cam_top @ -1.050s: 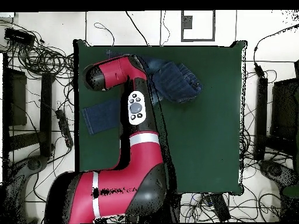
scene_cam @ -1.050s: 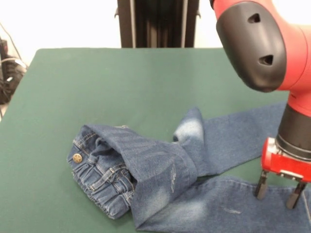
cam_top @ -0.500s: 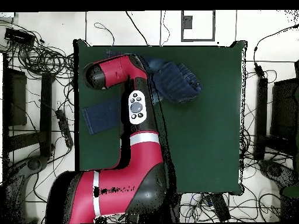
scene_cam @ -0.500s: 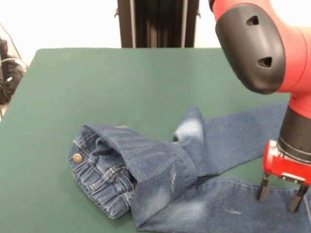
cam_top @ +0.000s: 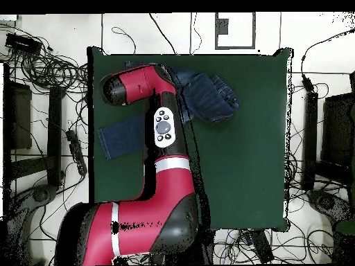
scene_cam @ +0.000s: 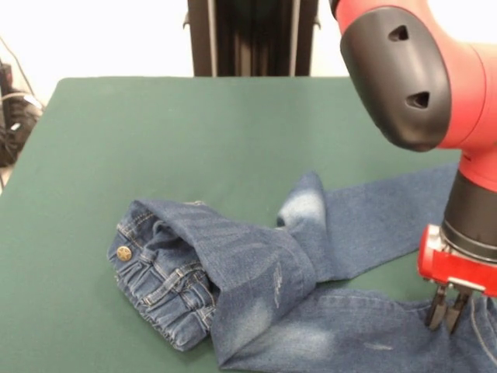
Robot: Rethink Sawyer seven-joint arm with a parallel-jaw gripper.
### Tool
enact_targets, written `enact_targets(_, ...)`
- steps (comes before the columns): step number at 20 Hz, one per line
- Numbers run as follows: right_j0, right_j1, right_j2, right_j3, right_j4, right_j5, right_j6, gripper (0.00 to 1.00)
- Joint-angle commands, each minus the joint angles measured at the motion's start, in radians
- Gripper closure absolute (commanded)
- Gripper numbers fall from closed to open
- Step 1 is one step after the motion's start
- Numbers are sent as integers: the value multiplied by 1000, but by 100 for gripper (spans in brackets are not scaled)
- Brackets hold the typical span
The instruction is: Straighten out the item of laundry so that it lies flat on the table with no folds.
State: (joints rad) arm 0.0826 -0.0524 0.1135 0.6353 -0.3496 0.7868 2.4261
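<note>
Since a second ago the pincer (scene_cam: 444, 317) has drawn its fingers together, pinching the denim of the nearer trouser leg. Its arm (cam_top: 163, 131) comes down upright at the front view's right edge. One pair of jeans (scene_cam: 256, 287) lies on the green counter (scene_cam: 194, 132), waistband folded over, two legs spread.

Lots of black wires (cam_top: 41, 66) lying in loops on the pale floor (cam_top: 326, 125) beside the green top, seen from above. More wires (cam_top: 239, 242) tangled along the bottom side, plus a dark square frame (cam_top: 234, 30) drawn on the floor at the top. From the front, a tall black stand (scene_cam: 252, 37) against a white wall (scene_cam: 93, 35), with a few dark wires (scene_cam: 14, 109) at the left edge.
</note>
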Motion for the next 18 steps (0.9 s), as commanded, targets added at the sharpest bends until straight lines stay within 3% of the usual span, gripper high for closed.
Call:
enact_targets(1, 24, 47, 27, 59, 31, -12, 117, 100)
enact_targets(9, 25, 40, 19, 50, 35, -9, 109, 100)
enact_targets(18, 15, -274, -28, 197, 76, 177, -26, 100)
